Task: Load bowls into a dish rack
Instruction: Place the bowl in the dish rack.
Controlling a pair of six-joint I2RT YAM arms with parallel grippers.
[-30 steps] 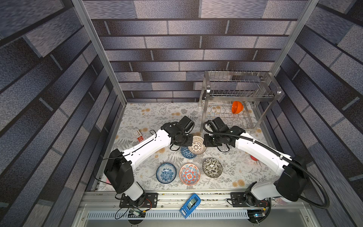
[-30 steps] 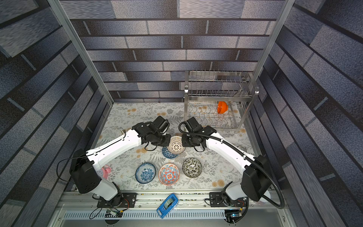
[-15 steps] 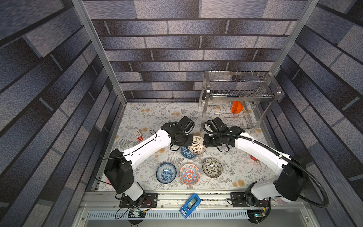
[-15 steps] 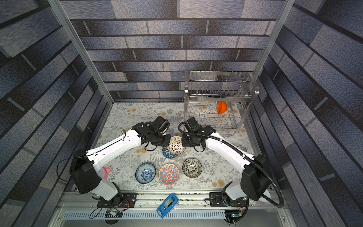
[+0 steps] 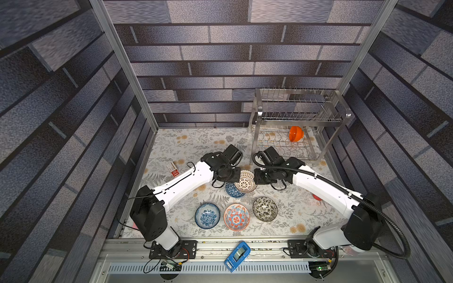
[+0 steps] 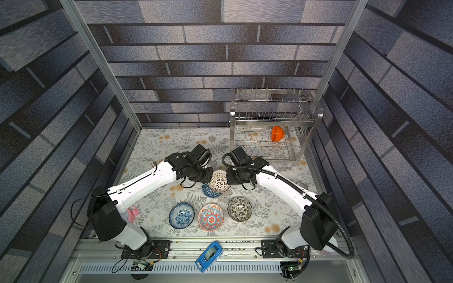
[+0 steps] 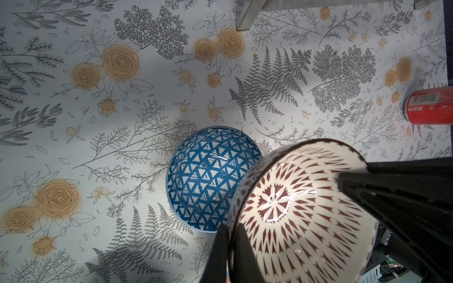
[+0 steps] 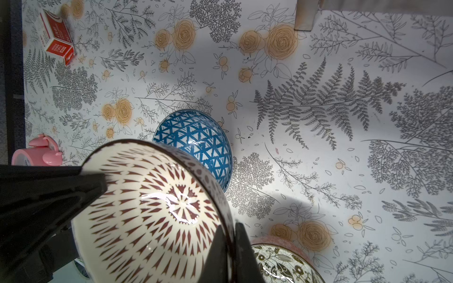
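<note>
The white lattice bowl (image 5: 245,180) (image 6: 219,181) hangs tilted just above the blue triangle-patterned bowl (image 5: 231,192) (image 7: 208,176) (image 8: 196,137). My left gripper (image 5: 237,175) (image 7: 230,230) is shut on one side of its rim. My right gripper (image 5: 255,177) (image 8: 231,227) is shut on the opposite side. Nearer the front lie the blue-white floral bowl (image 5: 207,215), the red-and-blue medallion bowl (image 5: 236,217) and the black-and-white floral bowl (image 5: 265,209) (image 8: 282,264). The orange bowl (image 5: 295,133) stands in the lower tier of the dish rack (image 5: 301,119) at the back right.
A red-and-white box (image 5: 173,169) (image 8: 57,41) lies left of the arms. A red can (image 7: 429,107) lies to the right, and a pink object (image 6: 132,213) sits by the left arm's base. A rack leg (image 8: 306,14) stands close behind the grippers. A blue device (image 5: 237,256) rests on the front rail.
My right gripper has closed fully onto the lattice bowl's rim. Both arms and the bowl have hardly moved.
</note>
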